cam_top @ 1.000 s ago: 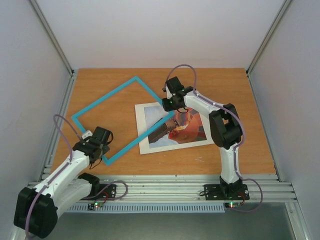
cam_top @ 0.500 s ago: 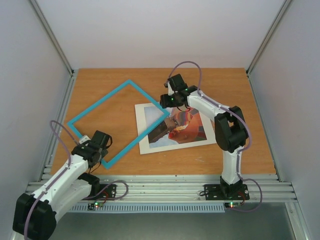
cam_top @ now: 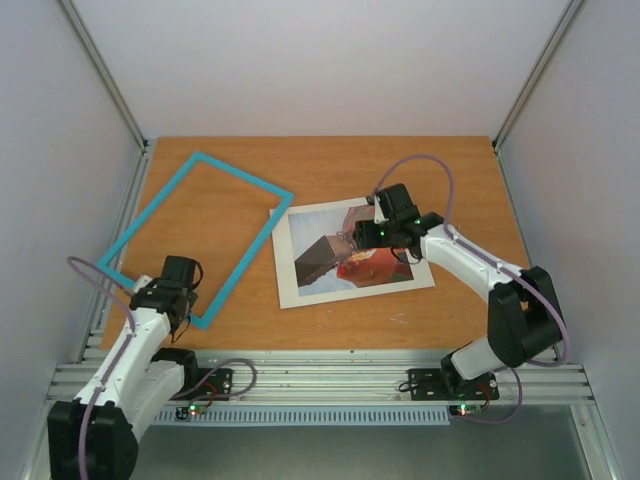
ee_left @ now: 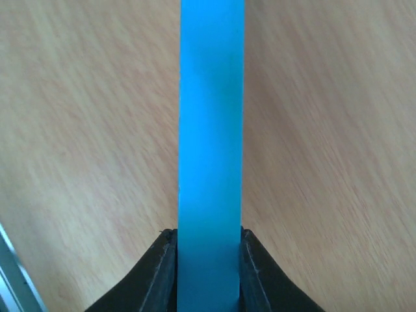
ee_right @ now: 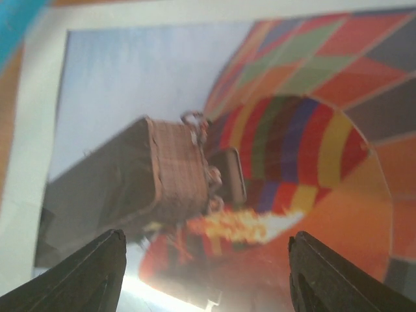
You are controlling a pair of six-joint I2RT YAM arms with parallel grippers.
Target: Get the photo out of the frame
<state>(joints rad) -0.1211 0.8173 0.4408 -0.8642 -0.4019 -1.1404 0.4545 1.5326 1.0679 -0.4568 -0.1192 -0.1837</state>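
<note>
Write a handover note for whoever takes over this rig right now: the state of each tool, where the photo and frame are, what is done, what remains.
Left tool: shut on the near edge of the frame.
Right tool: open, holding nothing, above the photo.
Photo: face up on the table, outside the frame. The frame's right side runs close by the photo's far left corner.
Done: the photo is out of the frame.
Left: probably only to let go of the frame and draw both arms back.
</note>
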